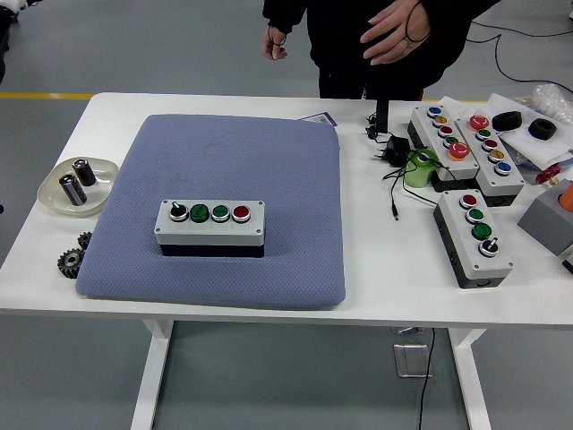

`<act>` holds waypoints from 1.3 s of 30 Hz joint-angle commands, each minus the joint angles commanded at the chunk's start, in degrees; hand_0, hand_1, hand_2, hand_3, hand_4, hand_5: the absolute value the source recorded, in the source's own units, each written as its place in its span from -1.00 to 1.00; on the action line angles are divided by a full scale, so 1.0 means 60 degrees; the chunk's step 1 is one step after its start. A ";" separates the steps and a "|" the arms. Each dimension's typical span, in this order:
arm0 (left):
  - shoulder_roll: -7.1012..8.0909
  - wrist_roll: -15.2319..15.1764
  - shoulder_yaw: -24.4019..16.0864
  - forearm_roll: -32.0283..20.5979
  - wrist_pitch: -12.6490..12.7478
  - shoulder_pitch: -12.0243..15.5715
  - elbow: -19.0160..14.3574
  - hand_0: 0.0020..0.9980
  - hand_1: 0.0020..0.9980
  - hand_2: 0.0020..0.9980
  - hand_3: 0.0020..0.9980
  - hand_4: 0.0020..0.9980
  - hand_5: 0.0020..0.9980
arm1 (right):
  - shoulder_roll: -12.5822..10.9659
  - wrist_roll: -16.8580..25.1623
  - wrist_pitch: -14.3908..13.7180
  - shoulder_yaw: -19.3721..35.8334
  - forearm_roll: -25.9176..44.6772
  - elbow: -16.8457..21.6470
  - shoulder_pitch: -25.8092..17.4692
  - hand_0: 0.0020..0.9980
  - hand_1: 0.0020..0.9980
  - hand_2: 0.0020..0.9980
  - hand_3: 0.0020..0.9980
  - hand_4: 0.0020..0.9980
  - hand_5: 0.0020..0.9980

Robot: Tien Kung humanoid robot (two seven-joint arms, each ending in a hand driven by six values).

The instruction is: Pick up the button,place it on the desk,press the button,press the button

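A grey button box (pixel 211 224) lies flat on the blue-grey pad (pixel 224 161), left of the pad's middle. Its top carries a black knob (pixel 178 212), two green buttons (pixel 199 213) and a red button (pixel 241 213) in a row. Only part of my left hand appears in the head view, at the top left corner. A person in black stands at the far side, one hand (pixel 394 31) raised in front of the body and the other hand (pixel 275 43) hanging, both clear of the table.
A shallow dish (pixel 78 185) with two cylinders sits at the left, with two dark gears (pixel 73 259) near the pad's left corner. At the right are three more button boxes (pixel 475 235), a green cup (pixel 418 167), cables (pixel 391 148) and a grey box (pixel 550 219).
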 joint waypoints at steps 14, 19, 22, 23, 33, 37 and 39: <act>-0.0248 -0.0186 -0.0043 0.0614 0.0083 0.0108 0.0525 0.67 0.73 0.81 0.92 0.61 1.00 | 0.0050 0.0721 0.0764 0.0971 -0.0092 0.0000 0.0131 0.59 0.57 0.62 0.33 -0.45 -0.56; -0.0314 -0.0320 -0.0011 0.0703 -0.0009 0.0132 0.0672 0.67 0.73 0.81 0.92 0.61 1.00 | 0.0046 0.0644 0.1673 0.1143 -0.0461 0.0000 0.0248 0.59 0.57 0.62 0.33 -0.45 -0.56; -0.0352 -0.0363 -0.0037 0.0731 -0.0056 0.0133 0.0714 0.68 0.74 0.81 0.92 0.61 1.00 | 0.0050 0.0537 0.1942 0.1022 -0.0565 0.0000 0.0278 0.59 0.57 0.61 0.32 -0.47 -0.63; -0.0385 -0.0371 -0.0058 0.0753 -0.0054 0.0128 0.0730 0.68 0.74 0.81 0.92 0.61 1.00 | 0.0059 0.0448 0.1945 0.1143 -0.0649 0.0000 0.0298 0.59 0.57 0.61 0.32 -0.47 -0.63; -0.0504 -0.0394 -0.0135 0.0857 -0.0043 0.0165 0.0794 0.68 0.73 0.81 0.92 0.60 1.00 | 0.0090 0.0124 0.1641 0.1132 -0.0404 0.0000 0.0296 0.59 0.57 0.62 0.32 -0.49 -0.65; -0.0564 -0.0379 -0.0020 0.0881 -0.0025 0.0099 0.0826 0.68 0.73 0.81 0.92 0.60 1.00 | 0.0068 0.0049 0.1575 0.1204 -0.0403 0.0000 0.0317 0.59 0.57 0.62 0.32 -0.49 -0.65; -0.0553 -0.0359 0.0049 0.0972 -0.0025 0.0079 0.0856 0.68 0.74 0.81 0.92 0.60 1.00 | 0.0064 -0.0010 0.1553 0.1306 -0.0519 0.0000 0.0316 0.59 0.57 0.63 0.32 -0.52 -0.68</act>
